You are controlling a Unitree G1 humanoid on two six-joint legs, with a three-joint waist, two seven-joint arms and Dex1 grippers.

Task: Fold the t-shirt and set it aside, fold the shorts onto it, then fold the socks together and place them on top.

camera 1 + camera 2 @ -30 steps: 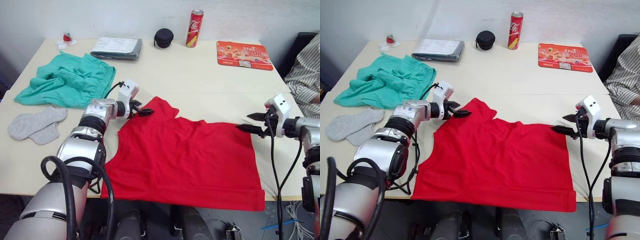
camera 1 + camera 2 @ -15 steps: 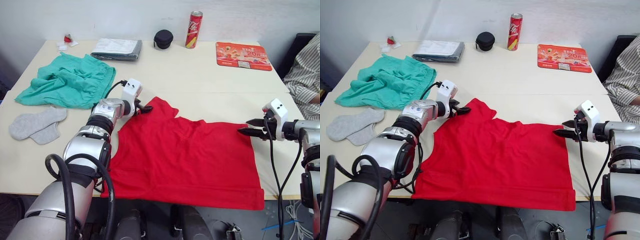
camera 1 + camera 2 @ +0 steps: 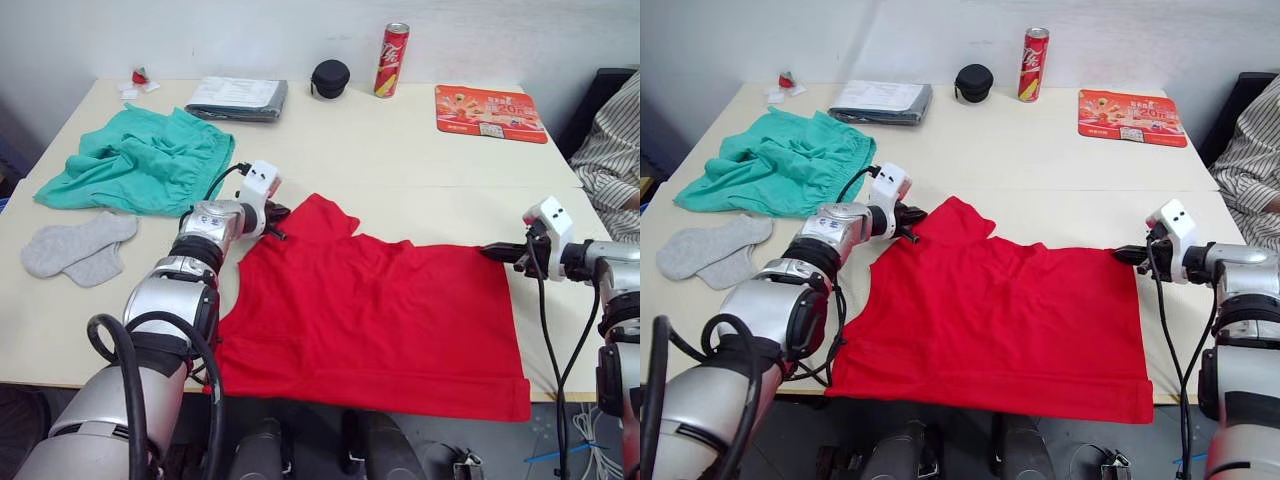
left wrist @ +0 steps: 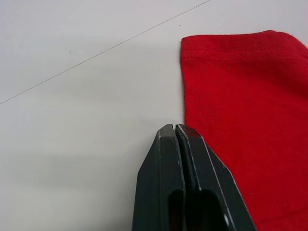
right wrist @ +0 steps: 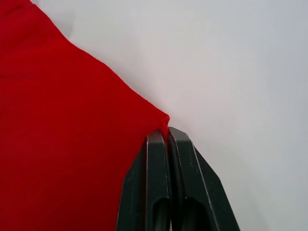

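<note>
Right gripper [image 5: 167,132] pinches t-shirt [image 3: 380,320] corner; left gripper [image 4: 175,129] clenched at sleeve edge, grasp unclear. One long side faces robot, overhanging table [image 3: 400,160].

1. A cream table [image 3: 400,160] holds several objects.
2. At 12 o'clock, a red drink can [image 3: 391,59] stands upright.
3. Around 11 o'clock, a round black case [image 3: 330,78] and folded grey cloth [image 3: 238,98].
4. At 1 o'clock, a red printed mat [image 3: 490,112].
5. At 3 o'clock, a person's striped sleeve [image 3: 612,140].

The t-shirt [image 3: 370,310] lies at the table's [image 3: 400,160] near edge. The shorts [image 3: 135,160] lie far left, the socks [image 3: 75,245] before them.
</note>
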